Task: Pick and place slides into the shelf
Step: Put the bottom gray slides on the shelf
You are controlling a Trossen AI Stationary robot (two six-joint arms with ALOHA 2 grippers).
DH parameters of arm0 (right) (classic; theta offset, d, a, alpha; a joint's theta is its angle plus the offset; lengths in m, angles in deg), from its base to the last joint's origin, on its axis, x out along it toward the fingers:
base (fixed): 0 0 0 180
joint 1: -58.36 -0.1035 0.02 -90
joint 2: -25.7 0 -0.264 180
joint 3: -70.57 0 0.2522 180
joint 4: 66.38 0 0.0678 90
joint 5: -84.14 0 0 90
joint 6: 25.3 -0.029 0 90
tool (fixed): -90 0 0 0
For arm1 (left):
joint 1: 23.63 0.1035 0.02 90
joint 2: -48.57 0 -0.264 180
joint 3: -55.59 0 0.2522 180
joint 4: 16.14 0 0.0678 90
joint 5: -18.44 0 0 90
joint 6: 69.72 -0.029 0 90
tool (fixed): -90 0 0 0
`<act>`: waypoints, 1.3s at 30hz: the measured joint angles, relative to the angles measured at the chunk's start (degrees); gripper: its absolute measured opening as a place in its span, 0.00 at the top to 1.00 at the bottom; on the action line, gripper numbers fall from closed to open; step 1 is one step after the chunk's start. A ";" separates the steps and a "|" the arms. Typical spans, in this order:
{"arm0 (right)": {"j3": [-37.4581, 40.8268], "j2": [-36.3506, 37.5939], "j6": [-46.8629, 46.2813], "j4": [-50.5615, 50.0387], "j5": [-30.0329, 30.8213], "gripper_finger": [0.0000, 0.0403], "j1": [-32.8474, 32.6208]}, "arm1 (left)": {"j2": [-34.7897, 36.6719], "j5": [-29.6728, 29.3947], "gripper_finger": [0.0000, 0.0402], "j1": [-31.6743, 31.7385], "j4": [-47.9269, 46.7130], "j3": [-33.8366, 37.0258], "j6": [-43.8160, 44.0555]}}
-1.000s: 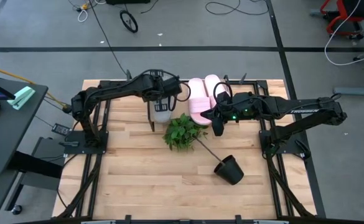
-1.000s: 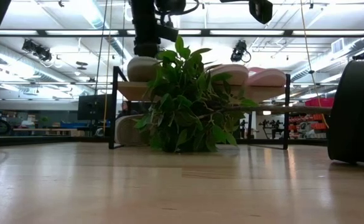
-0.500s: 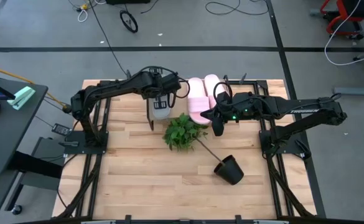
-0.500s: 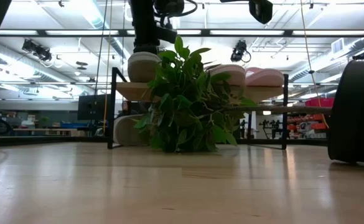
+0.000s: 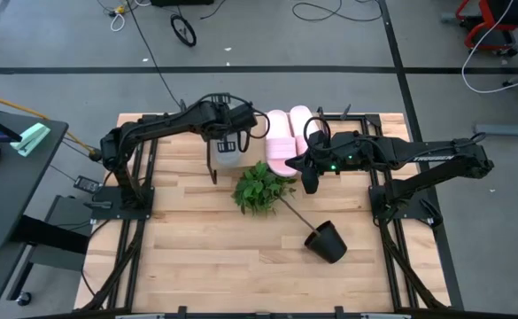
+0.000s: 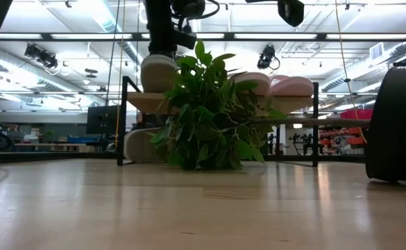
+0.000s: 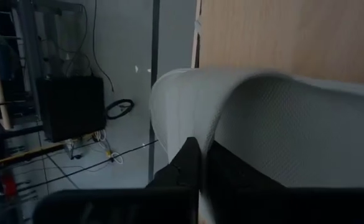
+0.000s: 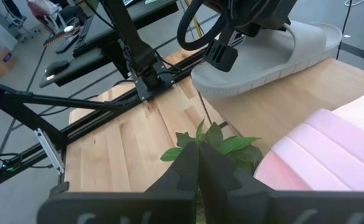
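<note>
My left gripper (image 5: 232,135) is shut on a light grey slide (image 5: 228,152) at the left end of the shelf (image 6: 141,103). In the low view that slide (image 6: 159,72) sits at the plank's top, and I cannot tell whether its sole touches the plank. The second grey slide (image 6: 141,144) lies under the shelf. Two pale pink slides (image 5: 285,137) lie side by side on the shelf top. My right gripper (image 5: 310,180) is shut and hangs over the shelf's right part, near the plant. My left gripper pinches the grey slide's wide strap at its edge (image 7: 218,134) between the two fingers (image 7: 189,163). It comes from above, pointing down. The slide stays level below the gripper, over the shelf's left end.
A green leafy plant (image 5: 259,186) lies in front of the shelf, with its stem running to a tipped black pot (image 5: 327,241). In the low view the plant (image 6: 206,118) hides the shelf's middle. Bare tabletop lies toward the near edge.
My left gripper has carried the grey slide a short way toward the table's far edge, further onto the shelf's left end, and stays shut on it. In the low view the shelf and the slide under it have shifted a little to the left.
</note>
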 joint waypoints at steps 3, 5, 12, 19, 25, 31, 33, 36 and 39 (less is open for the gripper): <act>0.00 0.00 -0.04 0.00 0.00 0.97 0.00 | 0.05 -0.02 0.97 0.29 0.08 0.00 -0.96; 0.00 0.00 -0.02 0.00 0.00 0.97 0.00 | 0.05 0.04 0.95 0.36 0.10 0.00 -0.94; 0.00 0.00 -0.04 -0.04 0.00 0.97 0.00 | 0.05 1.62 0.86 0.80 -0.80 0.00 -0.77; 0.00 0.00 -0.07 -0.07 0.00 0.97 0.00 | 0.09 5.68 0.87 1.32 -1.70 0.00 0.44; 0.00 0.00 -0.07 -0.22 0.00 0.97 0.00 | 0.11 5.86 0.82 1.30 -1.74 0.00 0.46; 0.00 0.00 -0.09 -0.22 -0.01 0.97 0.00 | 0.12 7.49 0.72 1.32 -1.69 0.00 0.81; 0.00 0.00 -0.09 -0.22 0.00 0.97 0.00 | 0.13 8.53 0.68 1.31 -1.77 0.00 1.47; 0.00 0.00 -0.09 -0.22 0.00 0.97 0.00 | 0.13 8.79 0.62 1.30 -2.01 -0.01 1.95; 0.00 0.00 -0.09 -0.22 -0.01 0.97 0.00 | 0.13 8.80 0.56 1.30 -2.06 -0.02 1.95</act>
